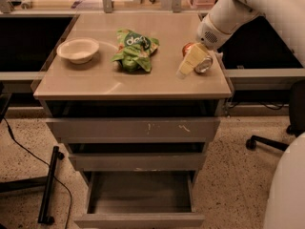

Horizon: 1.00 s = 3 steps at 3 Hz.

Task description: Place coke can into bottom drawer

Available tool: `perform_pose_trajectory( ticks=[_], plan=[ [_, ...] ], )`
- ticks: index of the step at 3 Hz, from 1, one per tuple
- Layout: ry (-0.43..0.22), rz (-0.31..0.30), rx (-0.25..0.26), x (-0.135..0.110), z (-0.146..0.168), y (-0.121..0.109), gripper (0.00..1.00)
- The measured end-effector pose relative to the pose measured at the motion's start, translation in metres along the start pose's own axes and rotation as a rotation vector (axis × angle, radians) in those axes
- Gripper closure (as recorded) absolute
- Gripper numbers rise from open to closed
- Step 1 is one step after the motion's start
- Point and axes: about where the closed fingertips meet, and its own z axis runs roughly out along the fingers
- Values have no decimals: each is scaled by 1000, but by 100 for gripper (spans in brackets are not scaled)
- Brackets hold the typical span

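Note:
The coke can (188, 48) lies on its side at the right of the cabinet top (95, 82), red body toward the back and silver top (205, 65) toward the front right. My gripper (192, 61) comes in from the upper right on the white arm. It sits right over the can and covers its middle. The bottom drawer (138, 220) is pulled open below, its deep grey box empty. The two upper drawers are slightly ajar.
A white bowl (78, 49) stands at the left of the top and a green snack bag (136, 50) in the middle. A black stand base (47, 190) is on the floor at left, an office chair base (267, 142) at right.

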Motion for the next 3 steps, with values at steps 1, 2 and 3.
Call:
perform_pose_trajectory(
  ticks=[1, 2, 3],
  plan=[
    [13, 6, 34, 2, 0, -14, 0],
    [13, 25, 81, 4, 1, -38, 0],
    [9, 50, 91, 6, 9, -54, 0]
  ],
)
